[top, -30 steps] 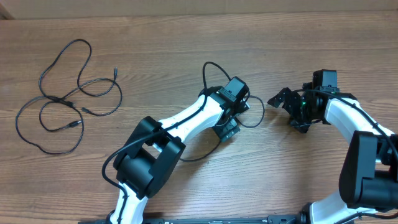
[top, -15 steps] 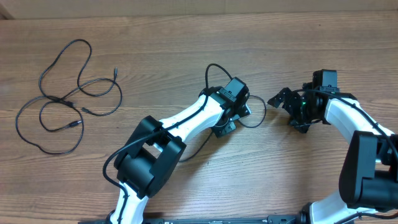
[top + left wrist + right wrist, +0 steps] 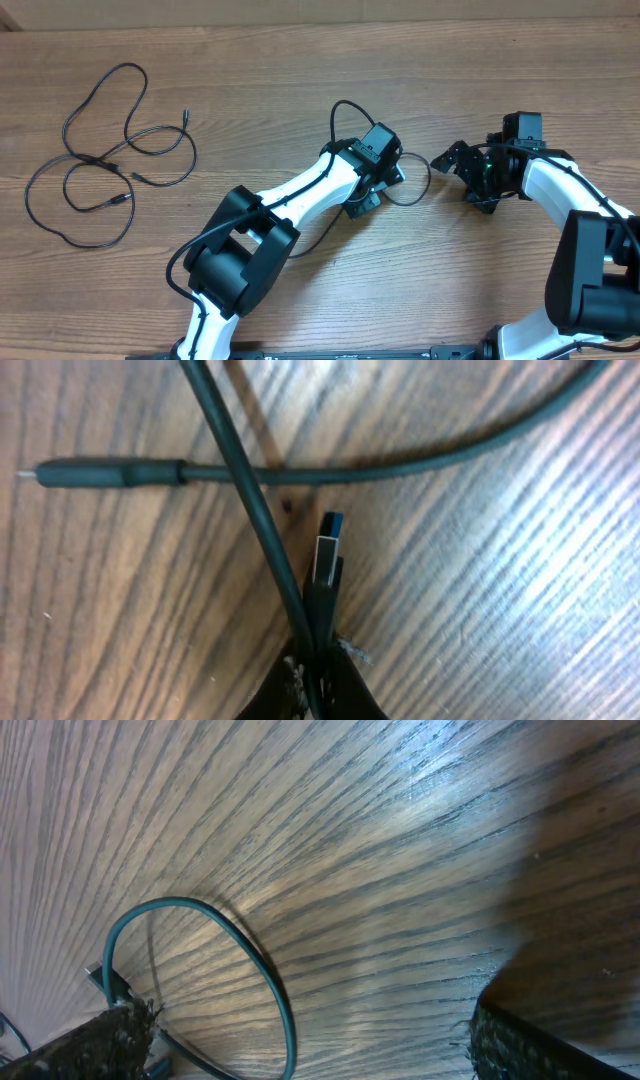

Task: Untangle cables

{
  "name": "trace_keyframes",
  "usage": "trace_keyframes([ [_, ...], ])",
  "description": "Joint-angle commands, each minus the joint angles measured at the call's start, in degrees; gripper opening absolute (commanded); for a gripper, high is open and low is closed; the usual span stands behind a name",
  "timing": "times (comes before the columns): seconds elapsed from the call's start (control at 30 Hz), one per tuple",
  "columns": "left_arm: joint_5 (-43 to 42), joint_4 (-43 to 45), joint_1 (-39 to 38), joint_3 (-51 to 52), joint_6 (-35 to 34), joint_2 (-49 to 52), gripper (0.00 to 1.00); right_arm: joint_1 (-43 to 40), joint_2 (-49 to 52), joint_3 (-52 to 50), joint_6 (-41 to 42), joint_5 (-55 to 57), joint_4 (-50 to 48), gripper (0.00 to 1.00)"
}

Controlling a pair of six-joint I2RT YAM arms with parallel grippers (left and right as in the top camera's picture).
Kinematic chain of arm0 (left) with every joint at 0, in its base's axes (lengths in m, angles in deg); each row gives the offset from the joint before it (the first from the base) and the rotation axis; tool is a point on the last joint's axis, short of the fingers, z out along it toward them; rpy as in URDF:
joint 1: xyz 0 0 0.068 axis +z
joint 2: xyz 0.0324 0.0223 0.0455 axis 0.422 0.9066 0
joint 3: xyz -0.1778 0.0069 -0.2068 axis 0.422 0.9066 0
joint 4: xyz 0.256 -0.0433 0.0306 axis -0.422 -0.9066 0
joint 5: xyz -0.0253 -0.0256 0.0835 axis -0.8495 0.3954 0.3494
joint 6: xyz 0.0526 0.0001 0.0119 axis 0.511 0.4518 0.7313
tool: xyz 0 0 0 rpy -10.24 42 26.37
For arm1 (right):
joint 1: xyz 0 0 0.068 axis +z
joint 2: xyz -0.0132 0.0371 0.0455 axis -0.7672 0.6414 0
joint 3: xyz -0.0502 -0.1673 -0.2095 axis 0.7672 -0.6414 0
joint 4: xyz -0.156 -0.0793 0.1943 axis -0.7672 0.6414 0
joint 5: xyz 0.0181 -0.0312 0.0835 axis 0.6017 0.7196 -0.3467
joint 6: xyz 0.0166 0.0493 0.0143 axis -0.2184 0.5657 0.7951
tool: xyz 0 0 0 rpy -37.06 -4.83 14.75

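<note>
- The tangled cables [image 3: 100,150] lie in loose, overlapping black loops at the far left of the wooden surface [image 3: 300,60]. They are well apart from both arms, and a few small plug ends show among the loops.
- A separate centre cable [image 3: 334,112] lies in the middle of the surface. One loop curves out on the side facing the right arm.
- In the left wrist view, one strand of this cable runs diagonally down the frame and disappears between the fingers at the bottom edge.
- A USB plug [image 3: 325,555] rises out of the same pinch, just beside that strand, with its metal tip pointing up the frame.
- A small plug [image 3: 100,473] lies flat on the wood in the upper left of that view. Its cord runs off to the right and is crossed by the diagonal strand.
- The left end effector [image 3: 315,690] is closed, gripping the centre cable at the base of the USB plug. From overhead it sits low over the middle of the surface.
- The right end effector [image 3: 460,180] rests near the cable's loop with its jaws spread wide and nothing held.
- In the right wrist view its two fingers [image 3: 105,1040] sit at opposite lower corners. A dark cable loop lies on the wood between them, closer to the finger on the left of the frame.
</note>
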Motion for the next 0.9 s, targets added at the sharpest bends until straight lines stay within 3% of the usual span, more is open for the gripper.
trace_keyframes([
  [0.0,0.9,0.4,0.1,2.6,-2.1,5.5,0.04,0.1,-0.4,0.2,-0.3,1.7,-0.3,1.00],
  [0.4,0.7,1.1,0.1,2.6,-4.4,5.5,0.04,0.1,-0.4,0.2,-0.3,1.7,-0.3,1.00],
  [0.87,1.3,0.2,0.2,-0.5,-12.3,1.3,0.04,0.1,-0.4,0.2,-0.3,1.7,-0.3,1.00],
])
